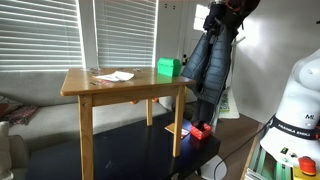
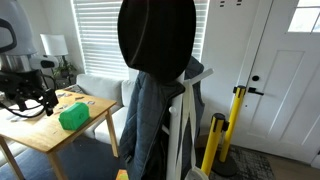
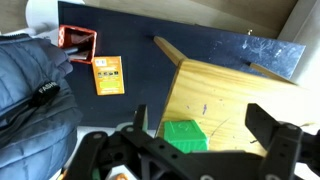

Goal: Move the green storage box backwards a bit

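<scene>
White papers (image 1: 115,75) lie mid-worktop on the wooden table (image 1: 80,87); dark jackets (image 1: 210,65) hang beyond its short edge.

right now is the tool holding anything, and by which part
Nothing is held: the tool is open and clear of the green storage box, which sits on the wooden table.

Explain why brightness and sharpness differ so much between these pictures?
In an exterior view, daylight through the blinds backlights the table, though the green storage box reads vivid. In an exterior view, dark hanging clothes near the lens block the middle. In the wrist view, the open end effector looms dark and soft-edged in the foreground.
</scene>
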You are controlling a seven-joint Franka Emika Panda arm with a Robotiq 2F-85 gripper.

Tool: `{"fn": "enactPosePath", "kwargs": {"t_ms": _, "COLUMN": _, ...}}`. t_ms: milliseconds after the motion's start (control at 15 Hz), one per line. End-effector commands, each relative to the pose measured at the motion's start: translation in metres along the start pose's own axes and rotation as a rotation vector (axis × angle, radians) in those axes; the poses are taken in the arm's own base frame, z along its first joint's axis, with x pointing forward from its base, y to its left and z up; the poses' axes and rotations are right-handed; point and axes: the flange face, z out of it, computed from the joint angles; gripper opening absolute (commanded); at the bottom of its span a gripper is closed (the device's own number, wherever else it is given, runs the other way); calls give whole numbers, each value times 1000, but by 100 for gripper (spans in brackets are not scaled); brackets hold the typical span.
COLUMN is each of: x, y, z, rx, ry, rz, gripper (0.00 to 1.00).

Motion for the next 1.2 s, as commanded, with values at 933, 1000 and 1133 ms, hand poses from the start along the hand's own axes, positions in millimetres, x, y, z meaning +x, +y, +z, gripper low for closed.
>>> {"fn": "enactPosePath", "kwargs": {"t_ms": 933, "x": 111, "y": 48, "z": 95, "rx": 103, "ry": 118, "rz": 241, "gripper": 4}}
{"fn": "enactPosePath", "kwargs": {"t_ms": 1000, "x": 113, "y": 50, "z": 98, "rx": 113, "ry": 115, "rz": 250, "gripper": 1}}
{"fn": "enactPosePath", "kwargs": {"t_ms": 1133, "x": 117, "y": 56, "z": 104, "rx": 128, "ry": 113, "rz": 270, "gripper": 0}}
